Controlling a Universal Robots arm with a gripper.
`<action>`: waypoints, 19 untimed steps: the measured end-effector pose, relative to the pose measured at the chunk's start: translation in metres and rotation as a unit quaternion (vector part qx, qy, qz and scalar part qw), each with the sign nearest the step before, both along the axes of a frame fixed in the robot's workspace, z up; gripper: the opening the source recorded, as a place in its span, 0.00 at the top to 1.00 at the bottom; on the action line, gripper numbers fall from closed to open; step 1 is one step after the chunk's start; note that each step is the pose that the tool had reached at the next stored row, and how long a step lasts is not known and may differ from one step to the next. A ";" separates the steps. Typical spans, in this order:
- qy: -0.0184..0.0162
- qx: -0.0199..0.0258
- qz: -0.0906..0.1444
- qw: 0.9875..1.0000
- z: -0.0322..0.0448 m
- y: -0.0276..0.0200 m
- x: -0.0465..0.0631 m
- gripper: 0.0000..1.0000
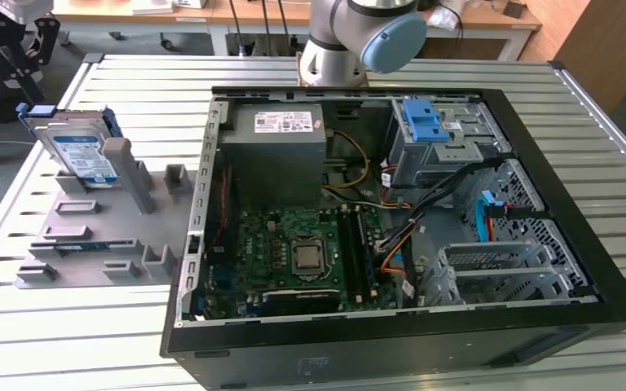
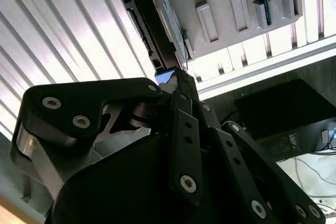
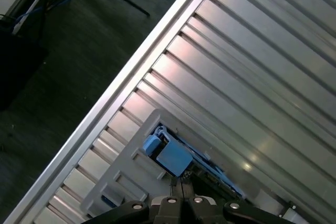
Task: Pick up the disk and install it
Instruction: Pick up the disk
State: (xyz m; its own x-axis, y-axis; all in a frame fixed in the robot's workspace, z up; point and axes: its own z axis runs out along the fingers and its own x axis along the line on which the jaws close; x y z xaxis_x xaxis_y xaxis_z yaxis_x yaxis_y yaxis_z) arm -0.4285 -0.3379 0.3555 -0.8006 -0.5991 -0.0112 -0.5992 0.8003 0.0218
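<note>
1. Location. The disk [image 1: 82,155] stood on edge in a slot of the grey holder [image 1: 95,236]. The holder lay on the ribbed metal surface [image 1: 128,73] at the exterior view's left, right beside the open computer case [image 1: 400,204].

2. Claw. In both wrist views I saw the claw [image 2: 180,74] [image 3: 181,183] with its fingers drawn together and nothing between them. The tips pointed at the disk's blue upper end. I could not tell whether they touched it.

3. Handling. I judged the disk stiff, heavy for its size, smooth-faced and sensitive to knocks. The recommended hold was across the two flat faces at the exposed upper edge.

4. Markings. The disk carried a white-and-blue label and the power-supply box [image 1: 280,163] a white sticker. I could read no writing on either.
</note>
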 end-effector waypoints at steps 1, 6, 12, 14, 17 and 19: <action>0.000 0.000 0.003 1.000 0.0000 0.0000 0.000 0.89; 0.000 0.000 0.022 1.000 0.0000 0.0000 0.000 0.89; -0.001 0.000 0.057 0.998 0.0000 0.0000 0.000 0.89; -0.001 0.000 0.071 0.998 0.0000 0.0000 0.000 0.89; -0.001 0.000 0.079 0.997 0.0000 0.0000 0.000 0.89; -0.001 0.000 0.079 0.997 0.0000 0.0000 0.000 0.89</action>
State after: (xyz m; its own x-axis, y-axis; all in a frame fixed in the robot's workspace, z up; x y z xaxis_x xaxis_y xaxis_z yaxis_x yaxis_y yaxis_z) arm -0.4285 -0.3379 0.3555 -0.6963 -0.7177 -0.0126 -0.7177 0.6960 0.0205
